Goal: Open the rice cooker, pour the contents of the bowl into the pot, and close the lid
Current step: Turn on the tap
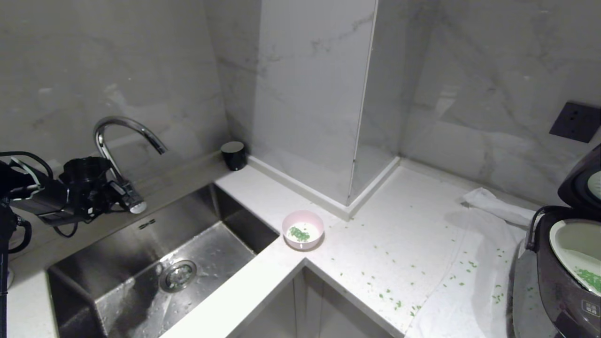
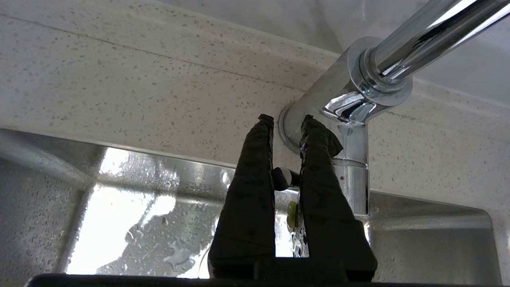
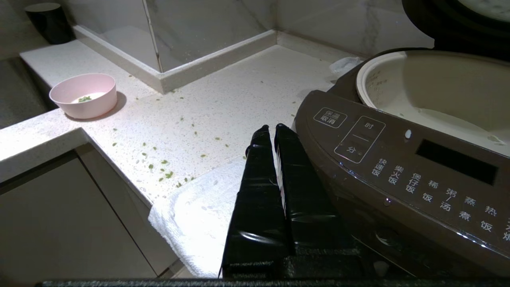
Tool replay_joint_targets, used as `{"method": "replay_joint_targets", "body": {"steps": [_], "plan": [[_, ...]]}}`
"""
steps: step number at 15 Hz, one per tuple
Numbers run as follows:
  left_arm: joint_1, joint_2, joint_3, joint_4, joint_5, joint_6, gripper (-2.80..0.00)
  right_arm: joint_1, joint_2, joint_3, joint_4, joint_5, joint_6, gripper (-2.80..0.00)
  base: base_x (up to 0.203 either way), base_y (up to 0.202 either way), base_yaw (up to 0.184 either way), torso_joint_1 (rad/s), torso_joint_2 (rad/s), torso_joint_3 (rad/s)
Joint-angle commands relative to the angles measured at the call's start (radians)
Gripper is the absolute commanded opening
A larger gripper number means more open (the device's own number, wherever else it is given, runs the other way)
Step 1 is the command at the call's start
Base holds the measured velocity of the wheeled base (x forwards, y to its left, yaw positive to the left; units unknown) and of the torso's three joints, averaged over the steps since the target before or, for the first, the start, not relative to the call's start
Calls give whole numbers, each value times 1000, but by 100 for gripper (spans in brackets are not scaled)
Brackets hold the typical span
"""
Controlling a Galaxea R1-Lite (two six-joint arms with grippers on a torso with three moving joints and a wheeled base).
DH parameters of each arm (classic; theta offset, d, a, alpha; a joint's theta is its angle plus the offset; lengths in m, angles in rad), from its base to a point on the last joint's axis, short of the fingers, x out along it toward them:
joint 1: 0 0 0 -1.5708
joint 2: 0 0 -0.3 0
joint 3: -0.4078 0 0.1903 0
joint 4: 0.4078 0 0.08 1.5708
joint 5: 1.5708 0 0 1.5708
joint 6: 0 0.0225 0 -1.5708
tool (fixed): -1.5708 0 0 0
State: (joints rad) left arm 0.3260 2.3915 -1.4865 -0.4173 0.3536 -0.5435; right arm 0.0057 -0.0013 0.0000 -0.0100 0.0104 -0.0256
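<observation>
The rice cooker (image 1: 558, 286) stands at the counter's right end. Its lid (image 1: 582, 180) is raised. The whitish pot (image 1: 570, 239) inside holds some green bits (image 1: 590, 278). The pink bowl (image 1: 303, 230) sits near the counter's inner corner, and a few of its green contents (image 1: 298, 233) lie in it. My left gripper (image 1: 123, 191) is far from both, at the faucet's base, shut on the faucet lever (image 2: 281, 178). My right gripper (image 3: 273, 128) is shut and empty, low in front of the cooker (image 3: 398, 167), beside its button panel. From there the bowl (image 3: 83, 95) is across the counter.
The curved chrome faucet (image 1: 127, 129) rises behind the wet steel sink (image 1: 141, 263). A white towel (image 1: 474, 263) lies under the cooker. Green bits (image 1: 389, 293) are scattered over the counter. A black cup (image 1: 233, 155) stands by the marble column.
</observation>
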Motion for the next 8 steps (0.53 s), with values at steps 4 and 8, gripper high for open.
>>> {"method": "replay_joint_targets", "body": {"steps": [4,8], "plan": [[-5,-11,6,6,2,-6,-280,0,1,2,-1,0,0,-280,0,0,0,0,0,0],[-7,-25,20,20,-2,-7,-280,0,0,2,-1,0,0,-280,0,0,0,0,0,0]]}}
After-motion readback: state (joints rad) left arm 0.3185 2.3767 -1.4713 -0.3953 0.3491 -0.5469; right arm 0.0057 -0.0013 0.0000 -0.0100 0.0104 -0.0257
